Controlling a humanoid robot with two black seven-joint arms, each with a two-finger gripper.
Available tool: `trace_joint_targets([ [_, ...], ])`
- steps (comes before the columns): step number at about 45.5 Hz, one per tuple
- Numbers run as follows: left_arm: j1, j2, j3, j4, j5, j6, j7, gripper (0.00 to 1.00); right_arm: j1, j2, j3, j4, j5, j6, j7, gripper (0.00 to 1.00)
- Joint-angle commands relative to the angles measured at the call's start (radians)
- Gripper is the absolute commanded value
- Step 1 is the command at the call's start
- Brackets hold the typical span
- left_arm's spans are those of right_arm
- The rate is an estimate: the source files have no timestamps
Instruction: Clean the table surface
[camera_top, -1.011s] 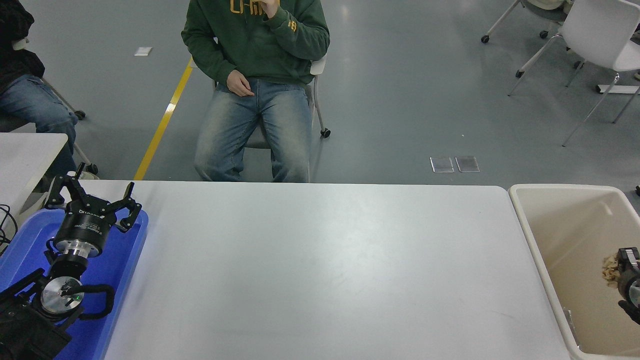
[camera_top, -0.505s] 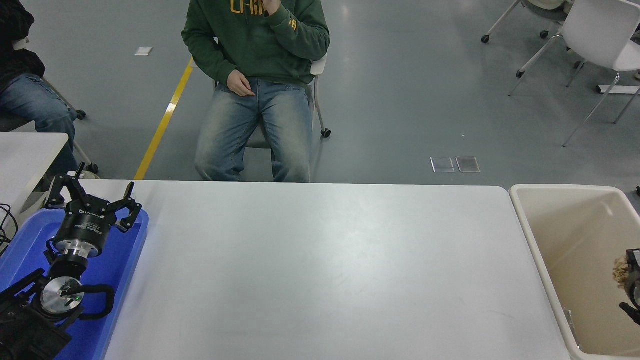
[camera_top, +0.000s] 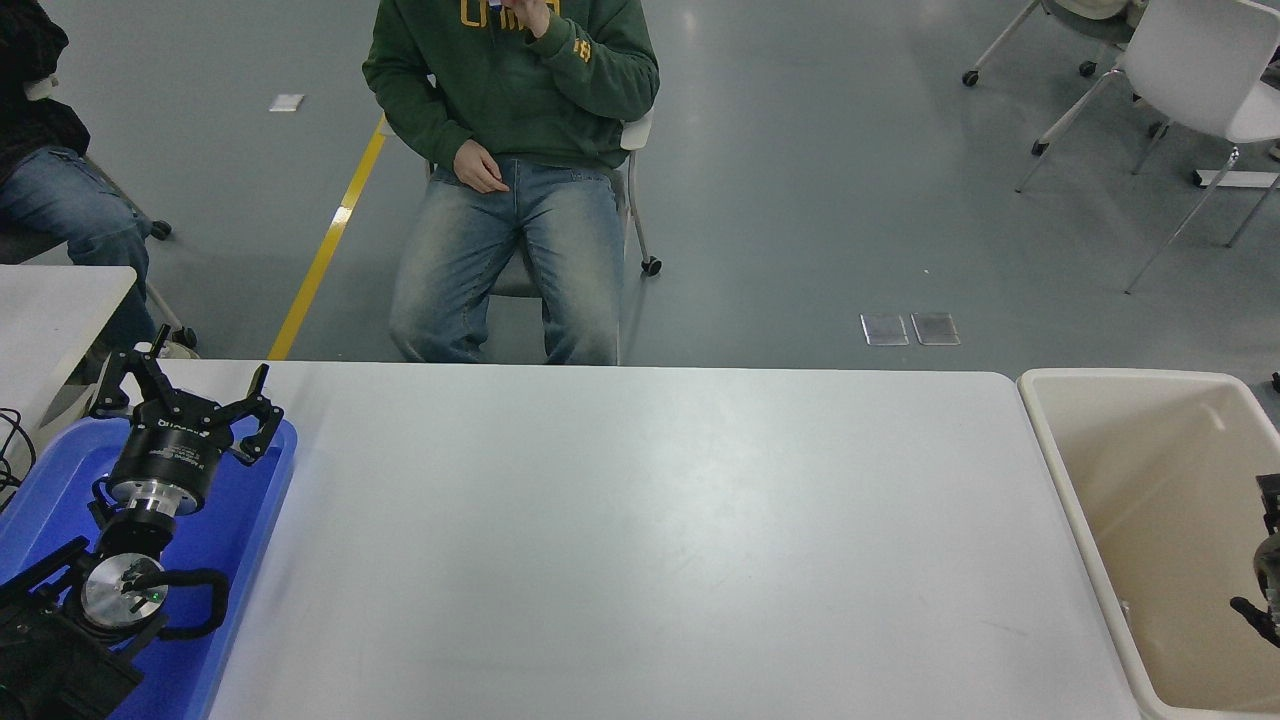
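Tan scrap formerly seen at right gripper (camera_top: 1268, 530), over beige bin (camera_top: 1140, 385), no longer in view; judged dropped, cleaning near complete; right gripper withdrawn toward frame edge, fingers' state cannot be told; bench (camera_top: 640, 540) bare, left of bin, well apart from right gripper; left gripper (camera_top: 185, 405) parked over blue tray (camera_top: 255, 540), fingers spread.

1. Table surface (camera_top: 640, 540): bare, white-grey.
2. Left gripper (camera_top: 185, 400): fingers spread, parked over blue tray (camera_top: 235, 560).
3. Right gripper (camera_top: 1268, 545): at right edge, over beige bin (camera_top: 1060, 440); finger state unreadable.
4. Person (camera_top: 510, 130): seated at far side.
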Motion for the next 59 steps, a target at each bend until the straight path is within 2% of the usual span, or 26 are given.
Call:
trace_joint_targets([
  [1, 0.000, 0.000, 0.001, 0.000, 0.000, 0.001, 0.000, 1.00, 0.007, 0.001, 0.004, -0.001, 0.001, -0.003, -0.005, 1.00],
  [13, -0.002, 0.000, 0.001, 0.000, 0.000, 0.001, 0.000, 1.00, 0.028, -0.013, 0.055, 0.018, 0.016, 0.016, -0.009, 1.00],
  [22, 0.000, 0.000, 0.001, 0.000, 0.000, 0.001, 0.000, 1.00, 0.041, -0.036, 0.338, 0.094, 0.013, 0.069, 0.004, 1.00],
  [28, -0.002, 0.000, 0.001, 0.000, 0.000, 0.001, 0.002, 1.00, 0.028, -0.044, 0.693, 0.202, 0.013, 0.087, 0.004, 1.00],
  [31, 0.000, 0.000, 0.001, 0.000, 0.000, 0.001, 0.000, 1.00, 0.016, -0.048, 0.799, 0.248, -0.002, 0.095, 0.004, 1.00],
  [42, 0.000, 0.000, 0.001, 0.000, 0.000, 0.001, 0.000, 1.00, -0.110, -0.145, 0.938, 0.565, 0.001, 0.236, 0.006, 1.00],
  [49, 0.000, 0.000, 0.001, 0.000, 0.000, 0.001, 0.000, 1.00, -0.212, -0.137, 1.182, 0.737, -0.002, 0.289, 0.006, 1.00],
  [59, 0.000, 0.000, 0.001, 0.000, 0.000, 0.001, 0.000, 1.00, -0.277, -0.096, 1.265, 0.875, -0.010, 0.313, 0.029, 1.00],
])
